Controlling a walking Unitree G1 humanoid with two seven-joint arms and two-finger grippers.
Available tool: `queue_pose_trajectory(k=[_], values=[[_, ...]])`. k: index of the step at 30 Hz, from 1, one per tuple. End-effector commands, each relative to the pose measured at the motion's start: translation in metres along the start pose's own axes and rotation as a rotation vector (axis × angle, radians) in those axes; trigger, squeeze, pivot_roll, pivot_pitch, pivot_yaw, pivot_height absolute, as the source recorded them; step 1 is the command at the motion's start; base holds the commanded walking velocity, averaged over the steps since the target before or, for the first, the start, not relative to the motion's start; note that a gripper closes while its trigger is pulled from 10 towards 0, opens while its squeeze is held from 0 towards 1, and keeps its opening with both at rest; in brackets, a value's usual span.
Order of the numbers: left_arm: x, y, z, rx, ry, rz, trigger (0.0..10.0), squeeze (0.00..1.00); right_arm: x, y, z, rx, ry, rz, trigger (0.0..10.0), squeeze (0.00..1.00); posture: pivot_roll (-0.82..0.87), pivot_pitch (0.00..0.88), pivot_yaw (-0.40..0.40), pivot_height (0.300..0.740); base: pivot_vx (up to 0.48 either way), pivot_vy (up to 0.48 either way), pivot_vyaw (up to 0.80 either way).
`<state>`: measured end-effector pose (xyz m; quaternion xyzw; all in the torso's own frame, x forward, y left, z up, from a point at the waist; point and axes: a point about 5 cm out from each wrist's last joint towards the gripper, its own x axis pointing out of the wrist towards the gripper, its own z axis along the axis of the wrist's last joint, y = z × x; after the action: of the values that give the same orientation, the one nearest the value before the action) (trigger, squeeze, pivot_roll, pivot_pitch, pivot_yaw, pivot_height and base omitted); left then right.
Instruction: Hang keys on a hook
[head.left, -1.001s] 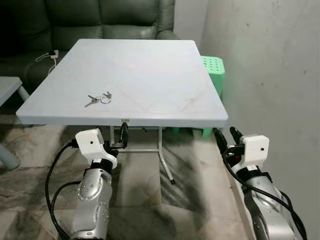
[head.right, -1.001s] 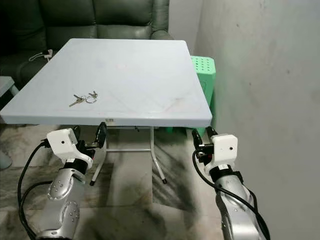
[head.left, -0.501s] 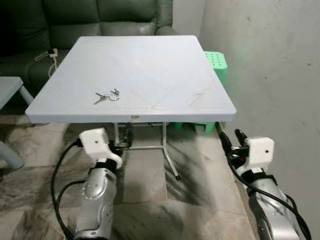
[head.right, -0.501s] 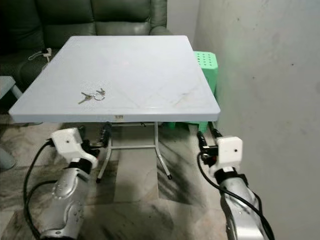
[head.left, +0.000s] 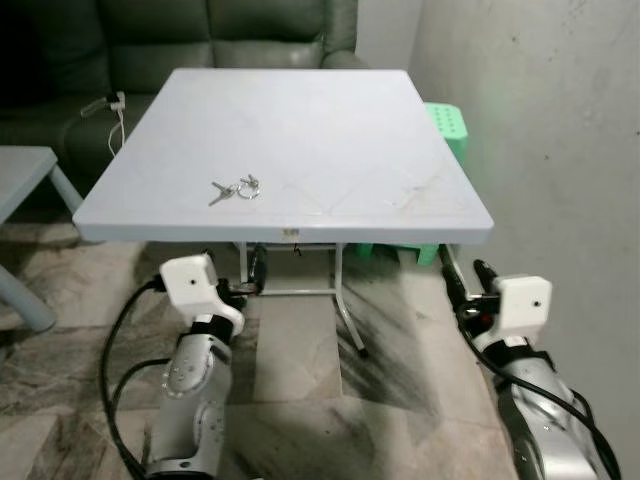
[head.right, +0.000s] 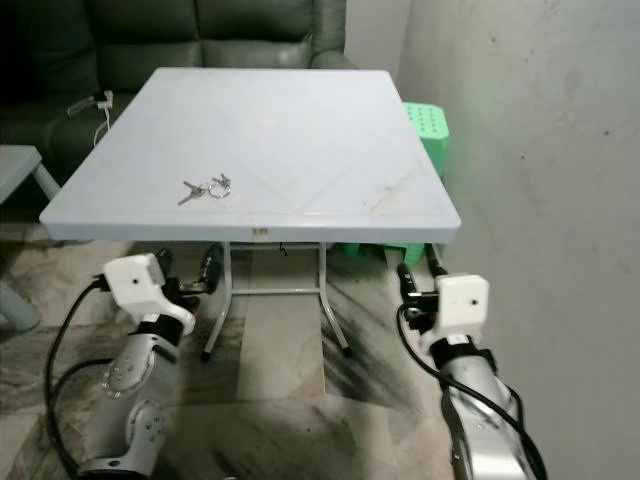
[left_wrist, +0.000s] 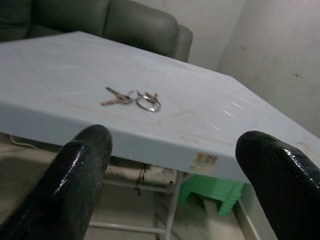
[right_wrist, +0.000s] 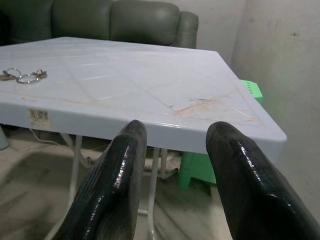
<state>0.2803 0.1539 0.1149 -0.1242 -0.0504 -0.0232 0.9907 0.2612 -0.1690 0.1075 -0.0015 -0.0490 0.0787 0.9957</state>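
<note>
The surface (head.left: 300, 130) looks like pale blue moulded plastic, smooth with a soft sheen, marked by faint scuffs and a reddish smear toward its right side. The keys (head.left: 235, 189) at centre left are bright, shiny metal on a ring. The legs (head.left: 348, 320) below are thin white-painted metal tube. The sofa (head.left: 230, 35) at the top looks like dark green leather, slightly glossy. The stool (head.left: 447, 125) at upper right is glossy green plastic. The floor (head.left: 300, 400) is polished, veined stone. The wall (head.left: 560, 140) on the right is rough, matt plaster. The left hand (left_wrist: 170, 185) has glossy black fingers (left_wrist: 82, 175); the arms (head.left: 190, 400) are brushed silver metal with white plastic housings.
</note>
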Motion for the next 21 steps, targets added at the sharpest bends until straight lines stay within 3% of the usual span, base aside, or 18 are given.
queue_pose_trajectory(k=[1,21], values=[[0.0008,-0.0077,-0.0019,-0.019,0.006,-0.019,10.0,0.00,-0.0007,-0.0065,0.0020,-0.009,-0.004,-0.018,10.0,0.00,-0.01,0.038,-0.042,0.721,0.000,0.319,0.00],[0.0003,-0.0094,-0.0026,-0.023,0.004,-0.019,10.0,0.00,0.0000,-0.0056,0.0019,-0.010,-0.004,-0.008,10.0,0.00,-0.01,0.026,-0.044,0.721,0.000,0.301,0.00]])
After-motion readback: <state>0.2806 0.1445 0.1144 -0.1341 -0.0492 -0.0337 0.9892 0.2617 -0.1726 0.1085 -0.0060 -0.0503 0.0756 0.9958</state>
